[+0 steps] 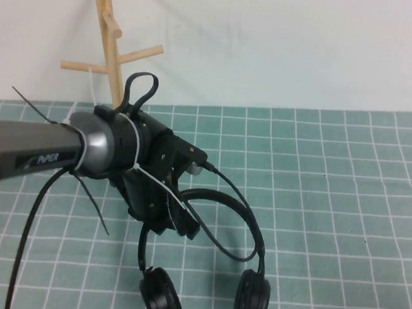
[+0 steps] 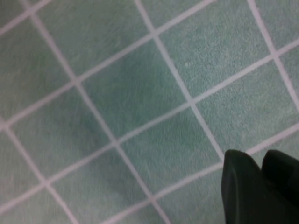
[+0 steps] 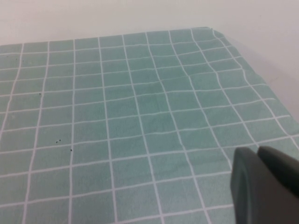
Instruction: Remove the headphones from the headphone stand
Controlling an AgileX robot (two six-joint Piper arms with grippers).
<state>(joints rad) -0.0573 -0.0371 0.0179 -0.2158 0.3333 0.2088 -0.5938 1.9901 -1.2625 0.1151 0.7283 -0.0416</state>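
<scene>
The black headphones [image 1: 255, 247] are off the wooden headphone stand [image 1: 114, 52] and lie on the mat, still held by my left gripper [image 1: 177, 223], which is shut on the thin headband. The two round ear cups [image 1: 161, 295] rest on the green gridded mat, near the front edge of the high view. The stand is behind the left arm at the back left, bare, with its base hidden by the arm. In the left wrist view the left gripper [image 2: 259, 161] has its fingers together over the mat, and the headphones do not show there. My right gripper [image 3: 257, 151] is shut and empty above the mat, out of the high view.
The green gridded mat [image 1: 349, 183] covers the table, with a white wall behind it. A black cable [image 1: 30, 232] hangs from the left arm. The mat's far corner [image 3: 212, 31] and a white surface beyond it show in the right wrist view.
</scene>
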